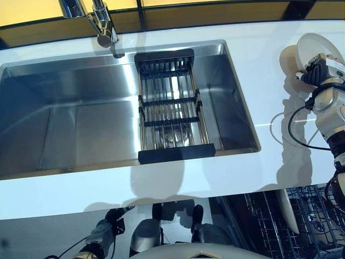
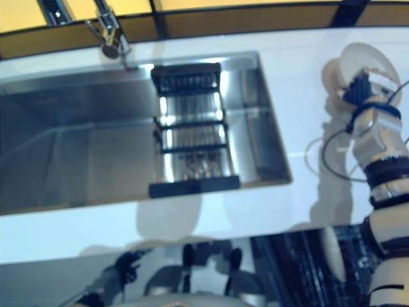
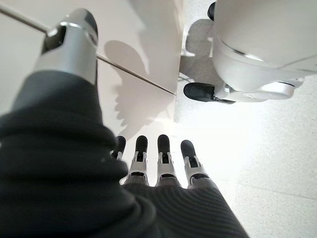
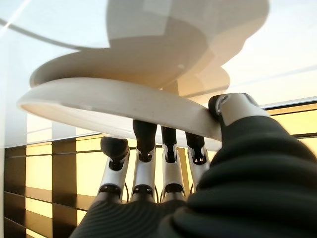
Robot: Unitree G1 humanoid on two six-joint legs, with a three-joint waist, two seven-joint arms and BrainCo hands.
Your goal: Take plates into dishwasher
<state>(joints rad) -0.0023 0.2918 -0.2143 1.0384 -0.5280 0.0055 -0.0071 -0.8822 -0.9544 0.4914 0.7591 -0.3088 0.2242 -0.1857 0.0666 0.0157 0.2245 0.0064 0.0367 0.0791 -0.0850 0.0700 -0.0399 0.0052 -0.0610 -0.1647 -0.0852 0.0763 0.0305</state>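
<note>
Looking down from the left eye view, a white bench [image 1: 253,162] carries a steel sink [image 1: 70,113] with a faucet [image 1: 102,24] at its back rim and a black-framed drying rack [image 1: 171,105] spanning its right part. At the far right of the bench, the right hand [image 1: 318,70] reaches a white plate [image 1: 315,46], which appears tilted up off the surface. Below the bench's front edge, at lower right, an open dishwasher rack [image 1: 310,216] shows dark wire tines with another plate [image 1: 287,210] standing on edge in it. The left hand [image 1: 110,226] hangs low under the bench edge, well apart from everything. The right eye view gives the same layout, with the right hand [image 2: 361,89] against the white plate [image 2: 364,64] and the sink [image 2: 77,141] to its left. From the left wrist view, the left hand [image 3: 158,163] has its fingers straight and relaxed, holding nothing, pointing toward a pale floor [image 3: 277,158] beside a white cabinet front [image 3: 133,44]. From the right wrist view, the right hand [image 4: 163,163] pinches the plate [image 4: 114,101] at its rim, fingers [image 4: 144,134] on its inner face and thumb [image 4: 233,109] on its underside.
</note>
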